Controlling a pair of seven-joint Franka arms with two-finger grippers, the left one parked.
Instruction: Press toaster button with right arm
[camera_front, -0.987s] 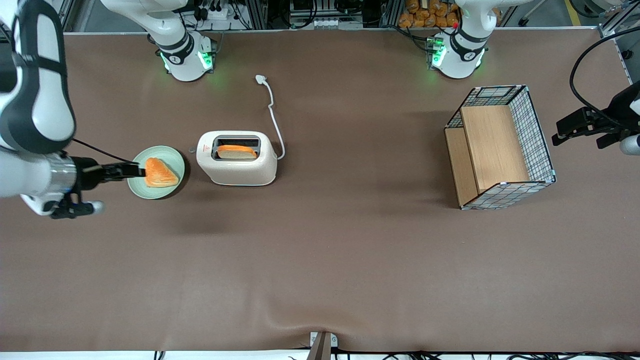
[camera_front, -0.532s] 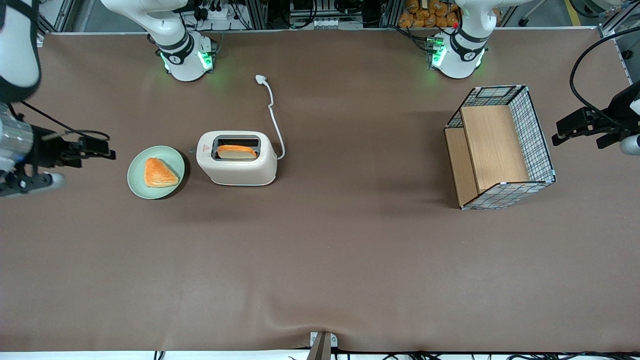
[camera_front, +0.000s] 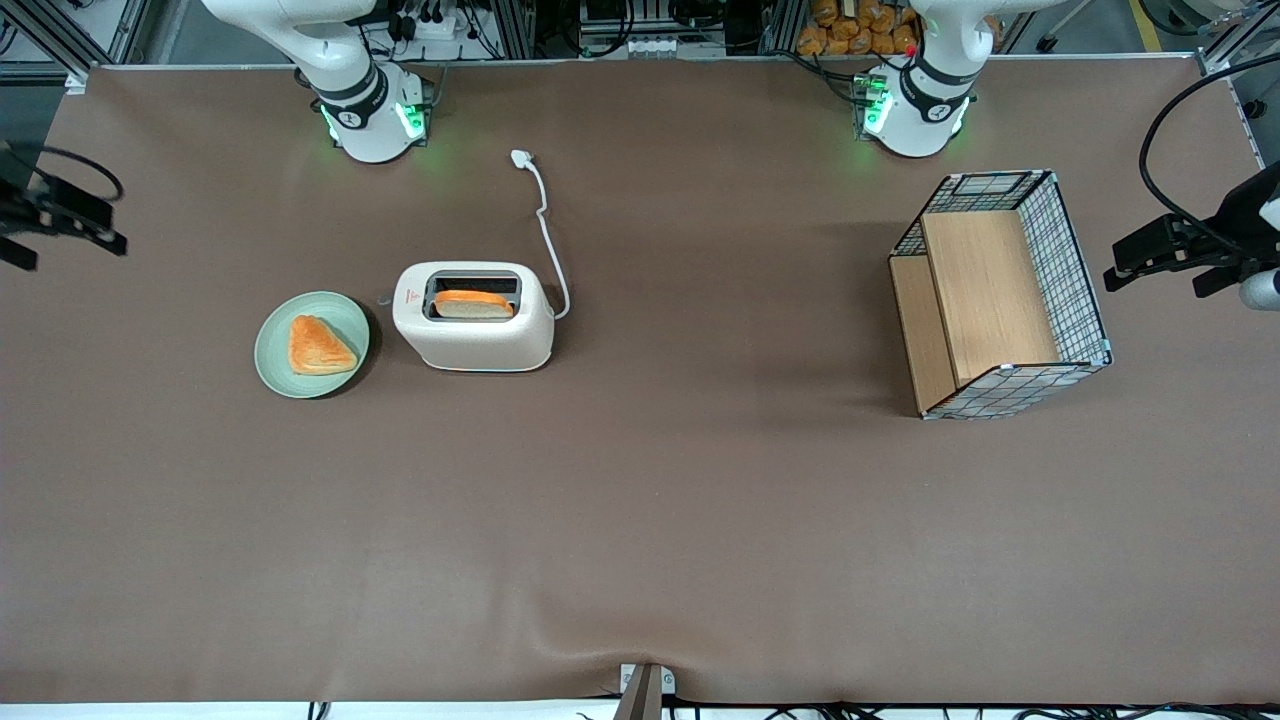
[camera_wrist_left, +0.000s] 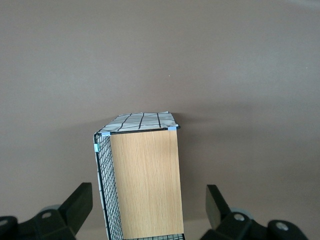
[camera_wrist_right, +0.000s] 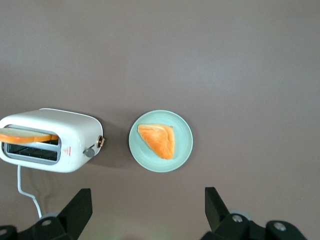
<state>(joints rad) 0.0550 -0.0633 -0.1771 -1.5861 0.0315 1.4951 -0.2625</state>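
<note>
Over the last second the right arm's slim black gripper (camera_wrist_right: 148, 192) has pulled away from the work. A second ago it reached over the round pale-green plate (camera_front: 275, 368). Half a second ago it had already drawn clear of the plate, and now it sits at the very edge of the brown cloth-covered table (camera_front: 640, 520) at the working arm's end. Taking twelve o'clock as pointing from the front camera toward the arm bases, it lies at about ten o'clock from the plate and well apart from it. Its two fingers are spread wide and carry nothing. The cream-white rounded two-slot toaster (camera_front: 472, 335) has not shifted. It stands at three o'clock from the plate, just beside it, with a golden slice of toast (camera_front: 473, 303) standing proud of its slot and its white cord (camera_front: 548, 235) trailing off toward one o'clock. The small dark grey toaster button (camera_front: 383, 299) sticks out of the narrow end at the toaster's nine o'clock, facing the plate, on which the orange triangular pastry (camera_front: 318, 346) lies undisturbed. As the slice rides high, the button looks not yet pressed down, though that is only a judgement. The withdrawal leaves the gripper far from its target, so it would have to come back over the plate to reach the button.
</note>
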